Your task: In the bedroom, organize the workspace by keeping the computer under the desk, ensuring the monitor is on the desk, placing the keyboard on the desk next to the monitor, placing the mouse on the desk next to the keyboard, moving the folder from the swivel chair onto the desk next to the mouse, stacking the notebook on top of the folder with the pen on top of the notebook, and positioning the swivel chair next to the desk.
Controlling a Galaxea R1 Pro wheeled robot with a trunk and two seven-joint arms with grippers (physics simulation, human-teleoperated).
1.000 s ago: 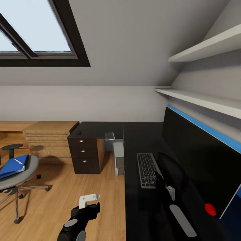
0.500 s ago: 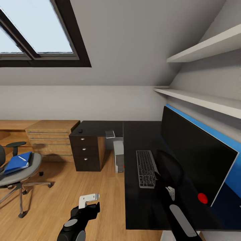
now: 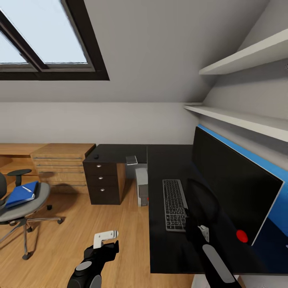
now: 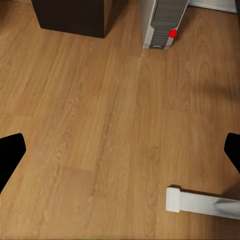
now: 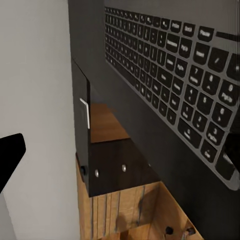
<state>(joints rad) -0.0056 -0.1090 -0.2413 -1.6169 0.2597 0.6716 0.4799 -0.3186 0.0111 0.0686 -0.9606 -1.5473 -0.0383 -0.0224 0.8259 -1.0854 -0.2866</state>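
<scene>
A: Start at the right gripper (image 3: pixel 191 219). What is it doing?

B: It sits at the near end of the thin dark-keyed keyboard with the silver edge (image 3: pixel 175 204), on the glossy black desk top (image 3: pixel 168 252). The right wrist view looks along the keys, but I cannot tell whether the fingers are clamped on it or apart.

A: And the left gripper (image 3: pixel 105 237)?

B: Spread wide and empty, hanging over the wood plank floor (image 4: pixel 90 125), near the grey-silver tower computer (image 3: pixel 141 188) under the desk.

A: Further out?

B: The wide black monitor (image 3: pixel 234 186) stands just beside the keyboard. The small black mouse (image 3: pixel 95 156) lies well apart on the far desk wing, above the black drawer unit (image 3: pixel 102 184). The flat blue folder (image 3: pixel 22 194), a thin white pen (image 3: pixel 26 189) on it, rests on the grey swivel chair (image 3: pixel 20 208).

A: So which step?

B: Settling the keyboard, I judge. Next calls for freeing the right gripper, then fetching the mouse.
</scene>
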